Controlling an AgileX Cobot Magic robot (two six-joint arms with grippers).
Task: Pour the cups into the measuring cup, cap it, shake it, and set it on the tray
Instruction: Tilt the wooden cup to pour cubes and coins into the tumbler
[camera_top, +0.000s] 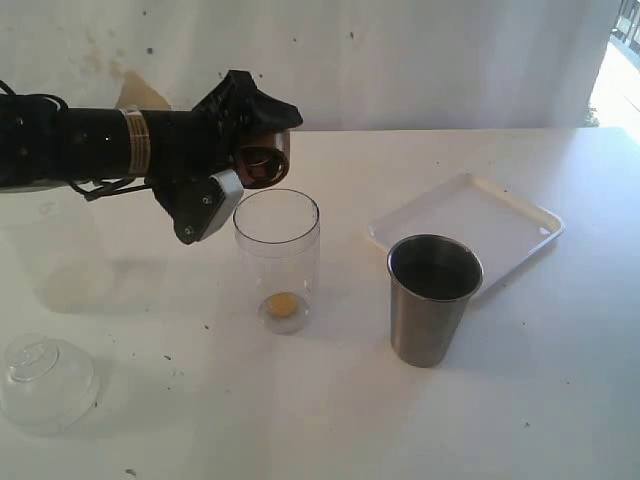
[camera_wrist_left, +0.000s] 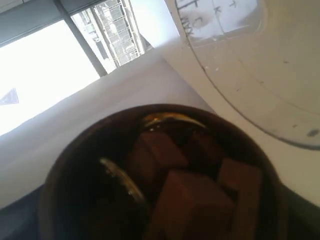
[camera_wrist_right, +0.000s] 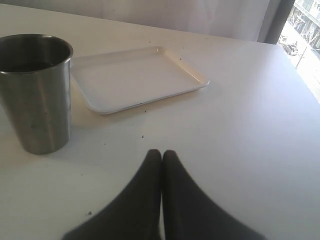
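Tilted brown cup (camera_top: 265, 158) in left fingers (camera_top: 207, 208), above measuring cup (camera_top: 277, 255)

Robot test room or lab rather than a home. A plain white counter (camera_top: 560, 420), flecked with dark specks, stands against a stained white wall (camera_top: 430, 60). A black robot arm (camera_top: 80, 145) reaches over the counter. Beyond the counter's far corner, a bright window (camera_wrist_right: 300, 40) shows a building (camera_wrist_left: 117, 27) outside.
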